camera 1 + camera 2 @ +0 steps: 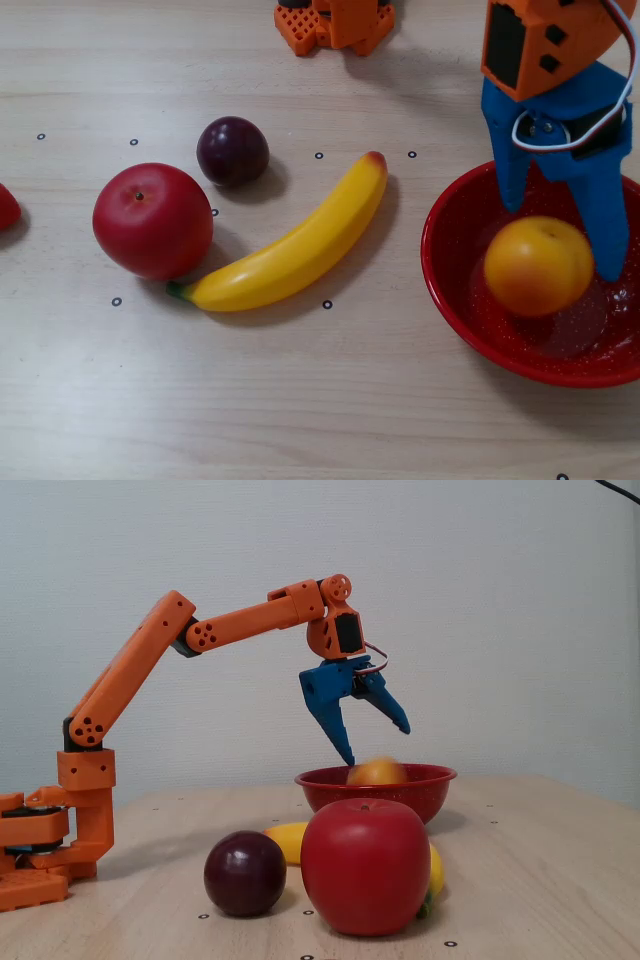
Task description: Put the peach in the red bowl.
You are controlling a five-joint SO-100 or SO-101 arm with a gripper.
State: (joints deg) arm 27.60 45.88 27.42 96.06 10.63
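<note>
Overhead view, listed left to right.

- Red fragment (6, 206), far left edge: cut off, not identifiable.
- Red apple (152, 220), left of centre, on the counter (320, 400).
- Dark plum (232, 150), just above and right of the apple, apart from it.
- Banana (295, 245), centre, lying diagonally, lower tip near the apple.
- Red bowl (450, 290), right edge of frame.
- Peach (538, 265), inside the bowl, seemingly resting on its floor; in the fixed view only its top (376, 772) shows above the rim.
- Pincer (560, 235), blue, above the bowl: jaws spread apart, holding nothing, one finger either side of the peach's upper half.

Handling, judged: peach looks light, rigid and smooth-skinned, so liable to slip or roll. Best taken across its widest middle.
</note>
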